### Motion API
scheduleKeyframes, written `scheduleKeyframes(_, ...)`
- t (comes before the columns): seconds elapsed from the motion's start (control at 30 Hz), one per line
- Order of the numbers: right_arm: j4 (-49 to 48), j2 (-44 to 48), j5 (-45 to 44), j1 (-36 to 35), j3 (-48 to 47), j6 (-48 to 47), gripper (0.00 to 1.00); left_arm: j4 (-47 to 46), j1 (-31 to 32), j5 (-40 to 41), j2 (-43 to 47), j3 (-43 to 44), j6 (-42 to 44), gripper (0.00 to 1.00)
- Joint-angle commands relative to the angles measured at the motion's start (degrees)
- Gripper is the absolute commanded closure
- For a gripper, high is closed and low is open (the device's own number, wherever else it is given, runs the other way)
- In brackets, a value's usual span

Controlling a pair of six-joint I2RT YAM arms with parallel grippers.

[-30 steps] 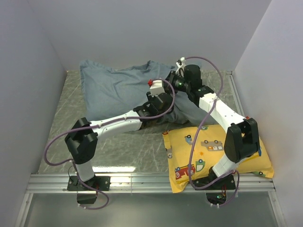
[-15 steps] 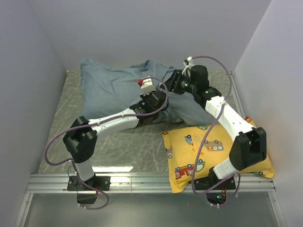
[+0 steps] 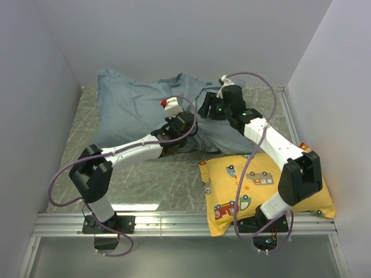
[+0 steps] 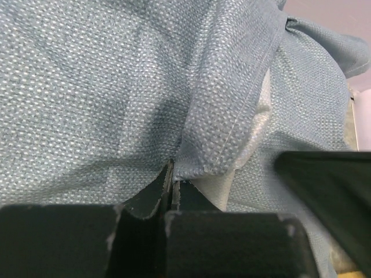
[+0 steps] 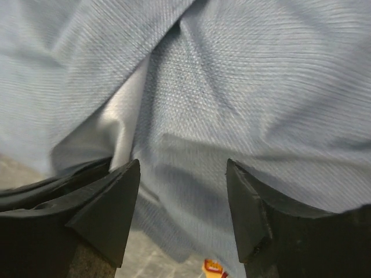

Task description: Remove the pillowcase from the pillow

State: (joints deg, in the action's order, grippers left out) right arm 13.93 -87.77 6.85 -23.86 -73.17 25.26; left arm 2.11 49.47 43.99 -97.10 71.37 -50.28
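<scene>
My left gripper [image 4: 172, 176] is pinched tight on a hemmed fold of the pillowcase [image 3: 136, 107], its two fingers pressed together with the blue-grey cloth caught between them. Just beside that fold, at the open mouth of the cover, a strip of the white pillow [image 4: 258, 124] shows. The covered pillow lies at the far side of the table [image 3: 151, 176], near the back wall, with its open end turned toward my right arm. My right gripper [image 5: 182, 171] stands wide apart over the cloth near that same opening, with nothing between its fingers; I cannot tell whether the tips touch the fabric. A yellow pillow [image 3: 266, 185] printed with cartoon cars lies at the near right, just beside the pillowcase and partly under my right arm
</scene>
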Motion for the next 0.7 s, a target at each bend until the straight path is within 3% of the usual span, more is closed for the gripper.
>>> scheduleKeyframes(0.0,2.2,-4.3,-6.2,-1.8,-4.1,-3.5,0.36,-1.7,-1.6,-0.8,3.1,-1.1,-0.2,0.99)
scheduleKeyframes(0.03,3.0,-5.0,-6.8,-1.7,-5.1,-3.6,0.42,-1.2,-1.8,-1.0,3.5,-1.1,-0.2,0.97)
scheduleKeyframes(0.07,3.5,-5.5,-9.5,-1.7,-5.2,-3.9,0.57,-1.1,-2.1,-1.2,3.9,-1.2,-0.1,0.95)
scheduleKeyframes(0.13,3.6,-5.5,-11.9,-1.6,-4.4,-4.2,0.69,-1.5,-3.0,-1.9,5.2,-2.1,0.4,0.93)
scheduleKeyframes(0.17,3.8,-5.1,-12.6,-1.1,-4.2,-4.2,0.82,-1.7,-3.3,-2.1,5.6,-2.5,0.6,0.93)
scheduleKeyframes(0.27,4.3,-2.9,-15.2,-0.6,-3.2,-4.2,1.0,-1.6,-5.3,-3.5,6.9,-3.3,0.7,0.93)
scheduleKeyframes(0.47,6.4,1.5,-21.8,3.2,-0.5,-3.7,1.0,0.9,-8.0,-3.1,10.3,-4.3,0.6,0.99)
scheduleKeyframes(0.67,5.6,2.2,-22.6,13.9,4.8,-1.3,1.0,6.5,-20.2,-7.8,16.1,-8.9,-5.5,1.0)
